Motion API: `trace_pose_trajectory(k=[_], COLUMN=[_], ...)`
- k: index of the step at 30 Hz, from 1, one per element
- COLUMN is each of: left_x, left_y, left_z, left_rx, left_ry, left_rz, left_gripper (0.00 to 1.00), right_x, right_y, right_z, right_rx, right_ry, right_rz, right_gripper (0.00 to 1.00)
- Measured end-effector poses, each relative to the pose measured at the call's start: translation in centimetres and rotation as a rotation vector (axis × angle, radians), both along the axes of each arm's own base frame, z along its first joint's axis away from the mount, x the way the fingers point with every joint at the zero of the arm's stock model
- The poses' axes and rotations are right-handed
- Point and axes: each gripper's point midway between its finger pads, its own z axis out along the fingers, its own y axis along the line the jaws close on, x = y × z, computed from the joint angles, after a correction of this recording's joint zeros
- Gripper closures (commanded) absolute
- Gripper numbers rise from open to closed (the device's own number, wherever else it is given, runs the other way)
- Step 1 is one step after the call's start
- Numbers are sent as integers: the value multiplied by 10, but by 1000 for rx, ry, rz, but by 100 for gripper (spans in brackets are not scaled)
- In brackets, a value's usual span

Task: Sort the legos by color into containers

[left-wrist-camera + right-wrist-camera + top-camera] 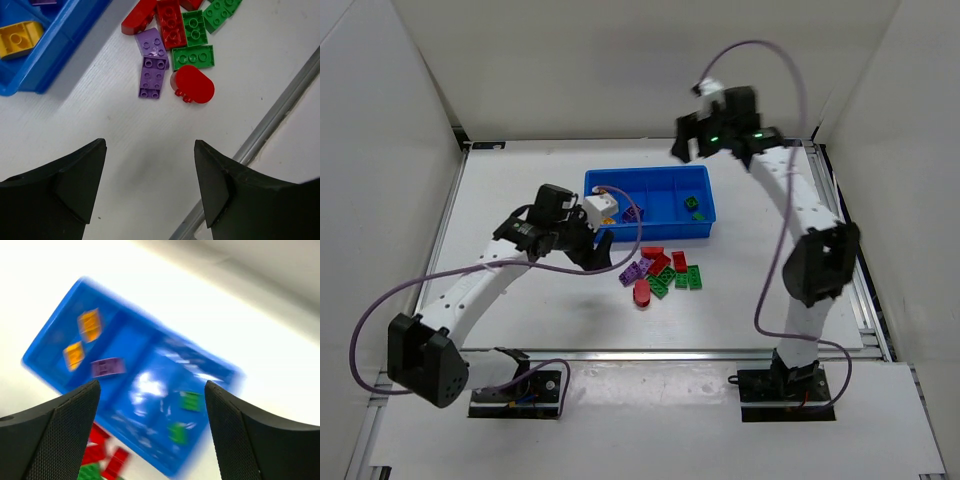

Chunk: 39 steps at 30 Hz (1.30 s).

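Nearest in the overhead view, the left arm reaches in low from its base. Its left gripper [592, 246] hangs over bare white tabletop [520, 310], the two black fingers spread wide with nothing between them.

Just beyond it, ahead and to its right, lies the loose cluster of small studded plastic bricks [660, 272], red, green and purple, touching one another. In the left wrist view the pieces closest to the left gripper [150, 144] are a flat purple rectangular brick [152, 75] and a rounded red piece [194, 84] just beside it. The purple brick's long axis points roughly away from the fingers, so I judge they could close across its short width with little turning.

Behind the cluster sits the shallow bright blue plastic tray [650, 171], its near wall close to the bricks. The blurred right wrist view shows two yellow-orange bricks [82, 337] in the tray's end compartment, one purple brick [107, 367] in the next and two green bricks [190, 401] further along. No red shows inside.

Farthest off, the right gripper [715, 148] is raised high above the tray's far right corner, its fingers apart and empty. It stands well apart from the loose bricks, so the left arm is clearly the nearer for the next pick.
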Motion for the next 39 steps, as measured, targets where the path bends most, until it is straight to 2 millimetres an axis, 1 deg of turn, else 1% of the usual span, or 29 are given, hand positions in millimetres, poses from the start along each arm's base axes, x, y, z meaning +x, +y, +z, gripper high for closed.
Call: trace_pose_trajectory(k=[1, 3, 5, 6, 7, 8, 9, 13, 15, 16, 19, 23, 26, 31, 32, 35, 37, 39], left_x=[1, 4, 7, 9, 10, 11, 13, 16, 17, 18, 22, 31, 37, 39, 39, 38, 40, 40], left_y=[-5, -16, -27, -31, -36, -40, -44, -56, -62, -65, -73, -80, -82, -80, -79, -77, -76, -76], left_z=[-5, -16, -28, -33, -41, -47, -53, -81, -93, -98, -108, -115, -120, -137, -140, -145, -145, -142], left_rx=[14, 44, 75, 88, 105, 117, 130, 181, 205, 212, 230, 237, 242, 272, 279, 293, 292, 289], left_ry=[-5, -16, -20, -21, -19, -15, -15, 6, 18, 22, 29, 25, 24, 47, 53, 63, 60, 56], left_rz=[-12, -37, -57, -64, -72, -77, -82, -109, -120, -127, -135, -133, -129, -120, -119, -117, -113, -112], left_gripper=[18, 17, 17, 18, 18, 18, 19, 21, 22, 22, 22, 22, 24, 40, 48, 67, 73, 74], right_x=[4, 7, 4, 0, -5, -10, -14, -30, -38, -41, -42, -43, -44, -44, -44, -44, -44, -45], right_y=[-28, -87, -142, -160, -178, -189, -195, -211, -217, -218, -223, -226, -226, -231, -233, -235, -235, -234], right_z=[24, 66, 91, 96, 96, 92, 84, 37, 21, 18, 18, 18, 18, 18, 17, 14, 12, 11], right_rx=[16, 39, 47, 47, 46, 43, 41, 34, 34, 35, 44, 55, 62, 76, 78, 80, 82, 86], right_ry=[-37, -108, -155, -160, -157, -144, -119, 25, 88, 103, 111, 115, 120, 129, 132, 146, 156, 162], right_rz=[-52, -157, -262, -295, -326, -347, -357, -376, -383, -385, -388, -387, -383, -390, -393, -398, -396, -391], right_gripper=[12, 13, 13, 13, 13, 13, 13, 13, 13, 13, 13, 13, 14, 14, 14, 15, 15, 16])
